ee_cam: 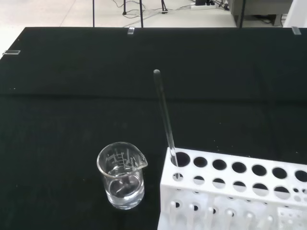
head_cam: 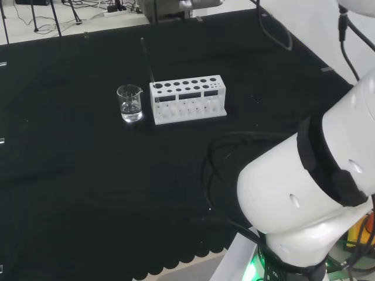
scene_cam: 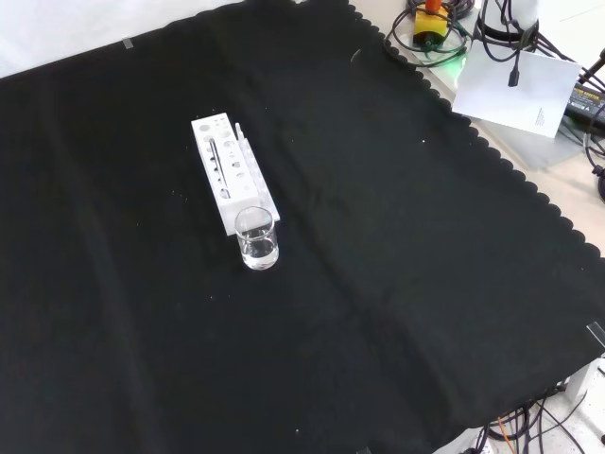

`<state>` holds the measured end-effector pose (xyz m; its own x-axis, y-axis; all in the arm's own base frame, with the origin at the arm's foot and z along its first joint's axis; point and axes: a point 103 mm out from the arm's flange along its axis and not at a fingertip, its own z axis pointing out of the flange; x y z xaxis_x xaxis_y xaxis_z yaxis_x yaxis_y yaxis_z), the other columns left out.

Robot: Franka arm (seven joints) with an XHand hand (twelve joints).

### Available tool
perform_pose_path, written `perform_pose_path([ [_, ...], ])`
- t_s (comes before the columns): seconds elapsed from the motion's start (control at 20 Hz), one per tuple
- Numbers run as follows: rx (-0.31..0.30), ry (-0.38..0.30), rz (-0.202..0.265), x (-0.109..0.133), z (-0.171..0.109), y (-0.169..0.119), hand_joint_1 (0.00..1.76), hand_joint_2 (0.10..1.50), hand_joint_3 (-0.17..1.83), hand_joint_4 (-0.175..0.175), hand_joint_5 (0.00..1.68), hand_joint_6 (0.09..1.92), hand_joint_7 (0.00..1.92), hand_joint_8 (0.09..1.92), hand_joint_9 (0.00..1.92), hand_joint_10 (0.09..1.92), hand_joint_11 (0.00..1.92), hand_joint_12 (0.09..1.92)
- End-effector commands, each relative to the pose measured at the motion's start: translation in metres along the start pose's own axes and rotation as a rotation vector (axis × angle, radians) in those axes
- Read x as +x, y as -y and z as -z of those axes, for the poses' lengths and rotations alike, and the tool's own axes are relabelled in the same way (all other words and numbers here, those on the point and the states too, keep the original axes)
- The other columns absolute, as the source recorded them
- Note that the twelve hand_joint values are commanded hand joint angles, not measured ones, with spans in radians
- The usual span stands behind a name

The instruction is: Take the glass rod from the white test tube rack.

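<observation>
The hand's finger state cannot be told. The glass rod (ee_cam: 164, 117) still stands tilted in an end hole of the white test tube rack (ee_cam: 230, 191), beside the small beaker (ee_cam: 121, 175); lifting remains undone.

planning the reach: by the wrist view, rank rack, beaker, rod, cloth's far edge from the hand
1. rack, closest to camera
2. beaker beside rack's end, rod in its end hole: too close to call
3. cloth's far edge, well beyond

White arm links (head_cam: 310, 193) bulk at head view's right, well apart from test tube rack (head_cam: 187, 99).
</observation>
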<state>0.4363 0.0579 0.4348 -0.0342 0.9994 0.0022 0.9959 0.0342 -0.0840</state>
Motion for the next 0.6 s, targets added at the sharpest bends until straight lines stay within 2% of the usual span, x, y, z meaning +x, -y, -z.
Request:
perform_pose_path([
  [0.05, 0.002, 0.014, 0.03, 0.016, -0.003, -0.022, 0.56, 1.3, -0.17, -0.175, 0.0, 0.09, 0.01, 0.09, 0.0, 0.32, 0.0, 0.61],
  [0.6, 0.027, 0.042, 0.068, 0.038, -0.018, -0.049, 0.55, 1.3, -0.17, -0.175, 0.0, 0.09, 0.02, 0.09, 0.0, 0.36, 0.0, 0.67],
])
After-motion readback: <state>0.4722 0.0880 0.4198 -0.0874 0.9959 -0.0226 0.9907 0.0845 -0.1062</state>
